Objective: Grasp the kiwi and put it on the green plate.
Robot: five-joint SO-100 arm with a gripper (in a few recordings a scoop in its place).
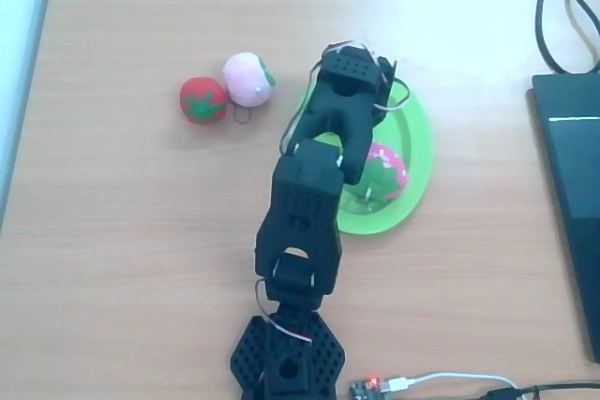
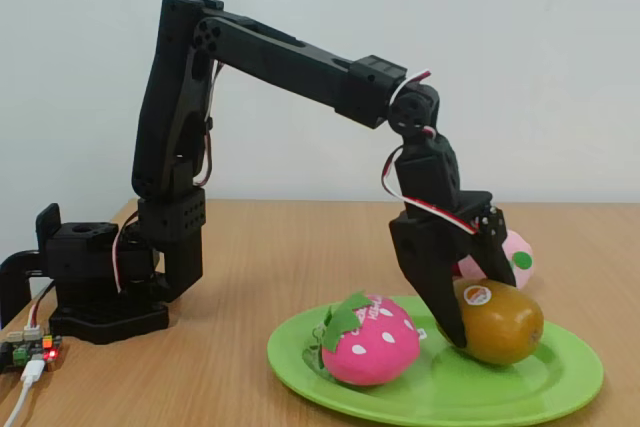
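My tool (image 2: 466,319) clasps the kiwi (image 2: 497,322), which rests beneath it on the plate (image 2: 560,387); only release remains, I judge.

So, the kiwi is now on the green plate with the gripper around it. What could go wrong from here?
1. The kiwi is round and lies close to the far end of the green plate; it may roll off when released.
2. The gripper fingers sit tight around the kiwi, so lifting before they open fully could drag it up.
3. The pink strawberry toy lies close beside the gripper; a sideways withdrawal could bump it.
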